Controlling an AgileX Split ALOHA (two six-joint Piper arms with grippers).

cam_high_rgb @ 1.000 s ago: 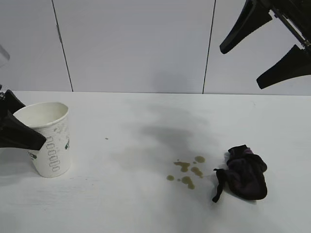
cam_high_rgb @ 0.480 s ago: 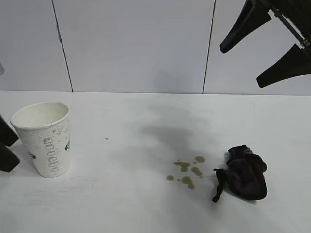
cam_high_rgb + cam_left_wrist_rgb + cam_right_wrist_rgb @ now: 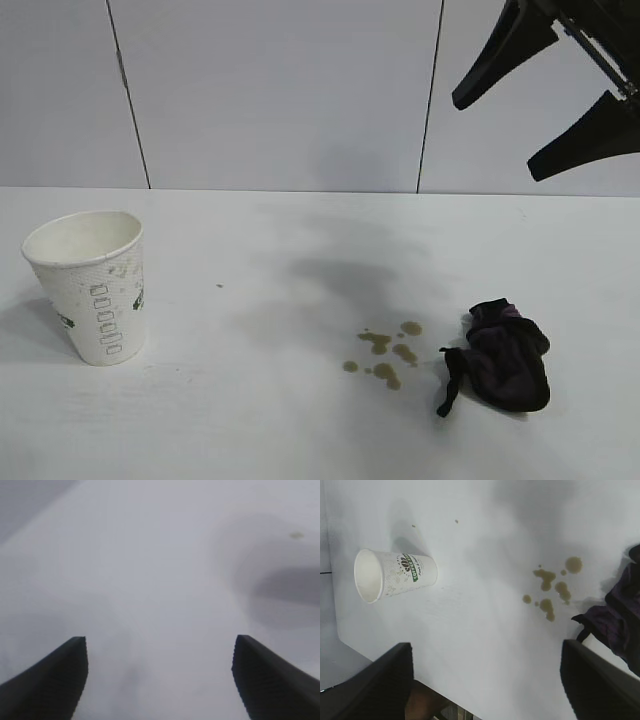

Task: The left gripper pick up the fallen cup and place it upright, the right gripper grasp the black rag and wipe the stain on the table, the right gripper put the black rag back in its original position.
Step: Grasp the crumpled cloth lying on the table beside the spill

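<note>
One white paper cup (image 3: 88, 286) stood upright on the near left part of the white table (image 3: 250, 420), its open mouth facing up. A column of small rectangles ran down its side, and the right wrist view showed a round green and brown logo on its wall. Nothing touched it.

Well apart from the cup, toward the right of the table, lay the stain (image 3: 384, 350), a loose cluster of small olive-brown drops. Just beside the stain, on its right, sat the black rag (image 3: 505, 357), crumpled in a soft heap with dark purple folds and one thin corner trailing toward the near edge. The rag did not cover the drops.

The right tool (image 3: 545, 100) hung high at the far right, above the rag, with its two long black fingers spread wide apart and holding nothing.

The left tool (image 3: 159, 680) was outside the exterior view. Its own wrist view showed two dark wedge-shaped fingers set apart over bare table, with nothing between them.

Behind the table stood a plain pale panelled wall (image 3: 280, 90).
</note>
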